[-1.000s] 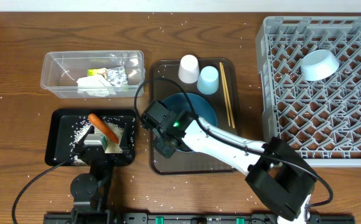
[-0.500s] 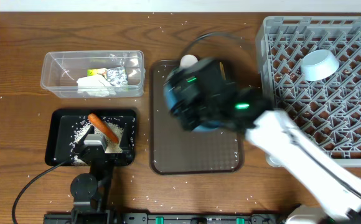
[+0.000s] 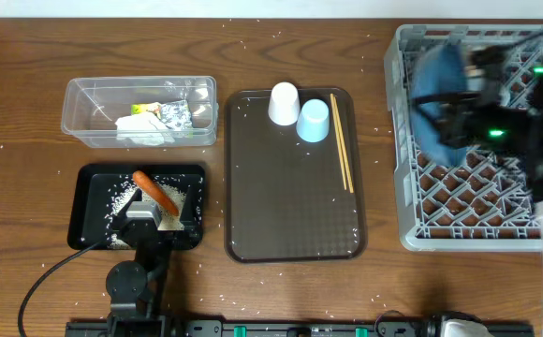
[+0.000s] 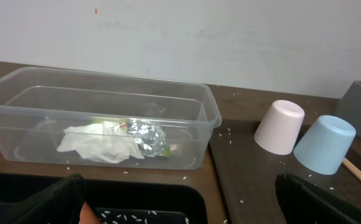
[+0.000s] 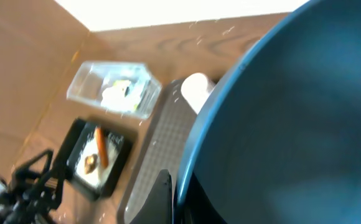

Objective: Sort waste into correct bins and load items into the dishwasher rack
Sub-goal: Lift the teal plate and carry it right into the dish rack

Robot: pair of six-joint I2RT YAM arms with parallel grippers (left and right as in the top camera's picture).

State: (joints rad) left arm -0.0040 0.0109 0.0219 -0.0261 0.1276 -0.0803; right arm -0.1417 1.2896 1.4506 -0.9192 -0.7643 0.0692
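Dark-blue plate (image 5: 280,124) question: how risky is this carry? The right gripper (image 5: 183,202) is clamped on its rim, the plate fans out ahead of the fingers, and the grey dishwasher rack (image 3: 468,239) is right underneath.

Reply: I'd guess it's stiff, glazed and slick, a bit heavy and chippable, so a rim pinch could let it swing. The rim's the only place to grab it though. I'd bite deep and lower it edge-first between the pegs.

OP: Overhead is smeared, so I can't see the bite at all. The wrist cam shows the rim at the finger, but no rack.

Reply: Overhead also catches the left gripper (image 4: 177,186), spread wide and holding nothing. The black tray (image 3: 89,234) is below it, with the carrot (image 3: 153,190) just beside.
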